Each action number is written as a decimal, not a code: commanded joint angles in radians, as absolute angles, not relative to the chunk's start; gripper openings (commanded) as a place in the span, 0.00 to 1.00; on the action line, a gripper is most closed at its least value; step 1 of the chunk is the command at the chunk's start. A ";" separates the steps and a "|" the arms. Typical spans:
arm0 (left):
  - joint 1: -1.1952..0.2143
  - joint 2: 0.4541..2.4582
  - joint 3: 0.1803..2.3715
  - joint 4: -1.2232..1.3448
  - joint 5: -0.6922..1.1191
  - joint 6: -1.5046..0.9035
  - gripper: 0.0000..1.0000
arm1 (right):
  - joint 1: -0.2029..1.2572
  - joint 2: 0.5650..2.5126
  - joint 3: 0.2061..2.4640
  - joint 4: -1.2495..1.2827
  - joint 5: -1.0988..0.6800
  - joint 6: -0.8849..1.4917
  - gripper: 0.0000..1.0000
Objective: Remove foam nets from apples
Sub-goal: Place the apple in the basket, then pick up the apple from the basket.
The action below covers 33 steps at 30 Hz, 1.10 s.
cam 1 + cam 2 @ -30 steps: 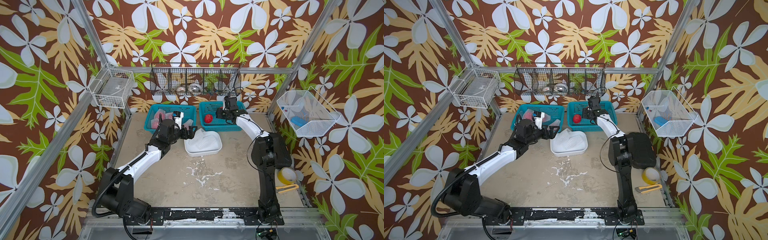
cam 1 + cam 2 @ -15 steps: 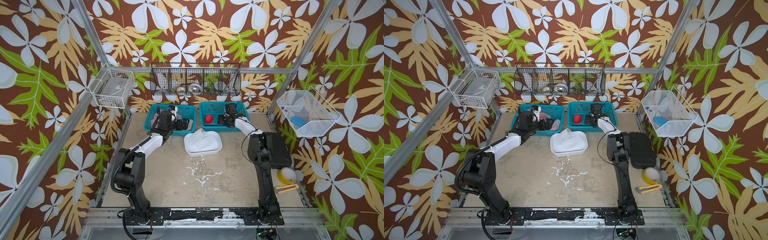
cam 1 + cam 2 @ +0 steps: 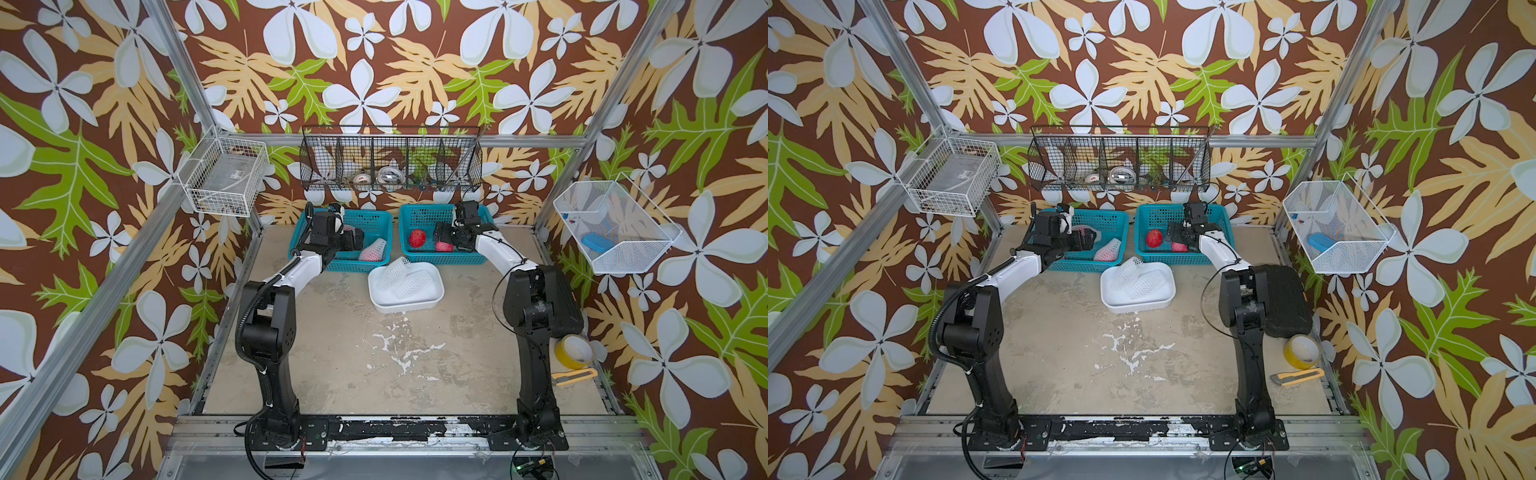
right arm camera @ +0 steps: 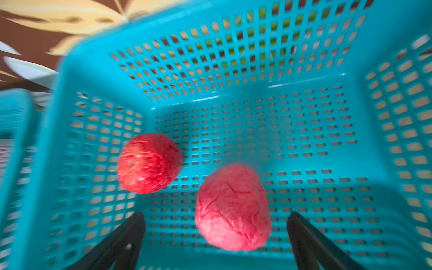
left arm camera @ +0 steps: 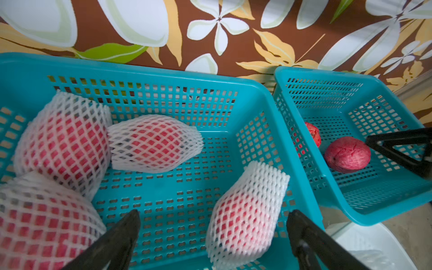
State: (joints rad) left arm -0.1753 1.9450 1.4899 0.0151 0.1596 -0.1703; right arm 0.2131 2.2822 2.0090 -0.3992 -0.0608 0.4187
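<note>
Left wrist view | holds left gripper [image 5: 214, 214] spread over netted apple [image 5: 245, 217] in left basket [image 5: 140, 67] near corner, likely lining up a grasp | holds right gripper [image 4: 216, 215] spread too, bare apple [image 4: 233, 208] free in right basket [image 4: 74, 77], sorted from netted

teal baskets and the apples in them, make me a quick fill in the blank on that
The teal basket below the left gripper holds ____ netted apples.
The other basket, below the right gripper, holds ____ bare apples.
Empty foam nets lie in the ____ tub.
Both grippers' jaws stand ____.
Missing words: four, two, white, open.
</note>
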 commanded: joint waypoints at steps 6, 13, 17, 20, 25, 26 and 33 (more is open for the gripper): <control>-0.176 1.947 1.534 -0.056 0.154 -0.145 1.00 | 0.232 2.143 1.929 -0.398 -0.088 0.411 1.00; -0.176 2.005 1.615 -0.146 0.123 -0.105 1.00 | 0.293 1.908 1.706 -0.273 -0.048 0.428 0.98; -0.177 2.080 1.727 -0.222 0.164 -0.077 1.00 | 0.318 1.803 1.598 -0.213 -0.041 0.431 0.96; -0.186 2.120 1.785 -0.275 0.258 0.012 1.00 | 0.320 1.701 1.464 -0.119 -0.064 0.438 0.95; -0.181 2.194 1.912 -0.462 0.314 0.234 1.00 | 0.321 1.618 1.349 -0.069 -0.066 0.415 0.95; -0.182 2.207 1.938 -0.494 0.326 0.256 1.00 | 0.320 1.615 1.339 -0.071 -0.065 0.414 0.95; -0.184 2.323 2.123 -0.664 0.414 0.348 1.00 | 0.335 1.589 1.234 -0.045 -0.107 0.450 0.94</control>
